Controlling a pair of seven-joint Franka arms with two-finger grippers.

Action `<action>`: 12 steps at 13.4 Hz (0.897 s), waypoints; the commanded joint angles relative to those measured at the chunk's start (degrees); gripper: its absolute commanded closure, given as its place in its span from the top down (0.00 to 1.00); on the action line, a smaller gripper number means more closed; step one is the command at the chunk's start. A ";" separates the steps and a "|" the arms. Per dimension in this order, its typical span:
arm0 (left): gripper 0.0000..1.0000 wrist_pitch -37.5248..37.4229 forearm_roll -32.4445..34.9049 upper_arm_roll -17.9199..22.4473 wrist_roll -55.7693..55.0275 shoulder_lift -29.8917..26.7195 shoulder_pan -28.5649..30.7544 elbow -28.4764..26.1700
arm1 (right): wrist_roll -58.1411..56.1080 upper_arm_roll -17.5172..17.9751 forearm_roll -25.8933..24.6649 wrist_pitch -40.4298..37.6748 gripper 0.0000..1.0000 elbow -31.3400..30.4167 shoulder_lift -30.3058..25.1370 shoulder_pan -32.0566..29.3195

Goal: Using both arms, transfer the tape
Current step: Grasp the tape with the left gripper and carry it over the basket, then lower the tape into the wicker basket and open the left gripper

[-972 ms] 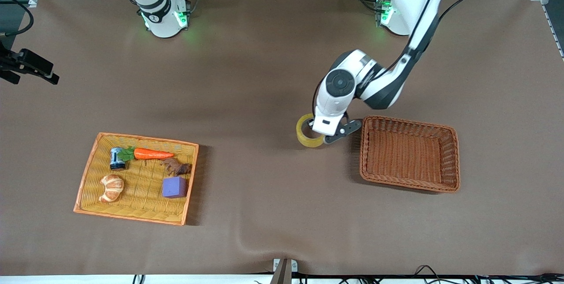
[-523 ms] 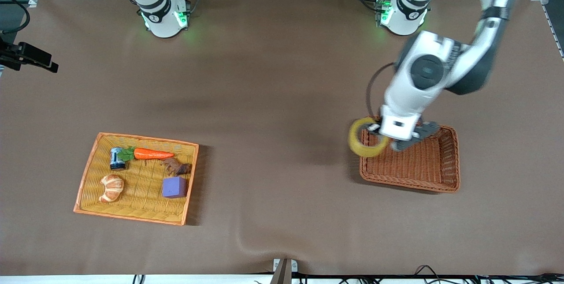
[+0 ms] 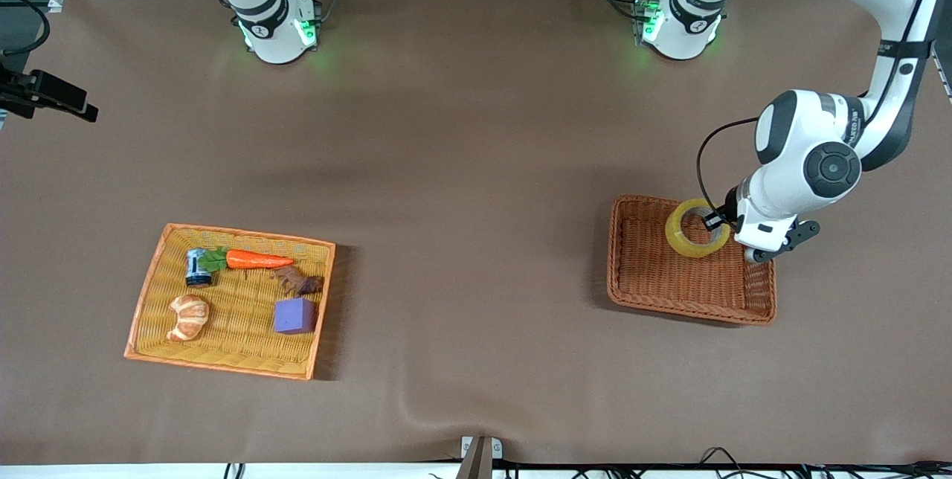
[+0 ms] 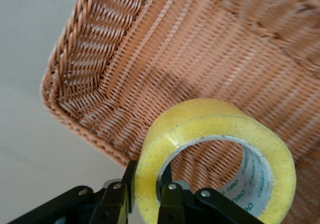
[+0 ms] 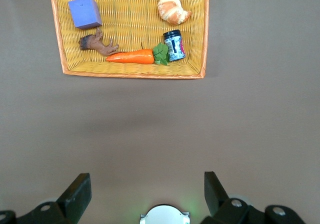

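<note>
The right hand waits with fingers spread wide, high over bare worktop near its arm's base. The left hand is clamped on the tape, gripping its wall and holding it above the brown basket

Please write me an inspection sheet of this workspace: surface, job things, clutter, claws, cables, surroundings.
Surface: brown cloth-covered table, a wrinkle at its near edge.
Job things: yellowish translucent tape roll held over the brown wicker basket.
Clutter: orange-rimmed yellow wicker tray with carrot, croissant, purple cube, small can, brown figure.
Claws: left claw shut on the roll's wall; right claw open, waiting high above the table.
Cables: black cable loops at the left wrist.
Surroundings: metal frames, wiring at the bases.
</note>
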 commanded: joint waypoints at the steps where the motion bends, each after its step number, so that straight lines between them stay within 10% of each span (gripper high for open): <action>1: 0.00 8.17 -0.04 -0.82 5.06 -0.65 4.34 -6.33 | -0.13 1.05 0.04 -0.50 1.00 2.69 0.37 -1.02; 2: 0.00 8.18 -0.13 -0.82 5.52 -0.74 4.44 -6.26 | -0.13 0.96 -0.05 -0.41 1.00 3.14 0.63 -1.02; 3: 0.29 8.10 -0.13 -0.82 5.61 -1.09 4.44 -6.17 | -0.13 0.96 0.04 -0.32 1.00 3.23 0.63 -1.02; 4: 0.99 7.92 -0.21 -1.08 5.17 -2.22 4.44 -5.82 | -0.13 0.96 0.04 -0.23 1.00 3.23 0.63 -1.02; 12: 1.00 -22.27 -0.74 -8.10 5.17 -4.43 3.12 24.11 | -0.13 0.96 0.04 -0.06 1.00 3.23 0.72 -0.93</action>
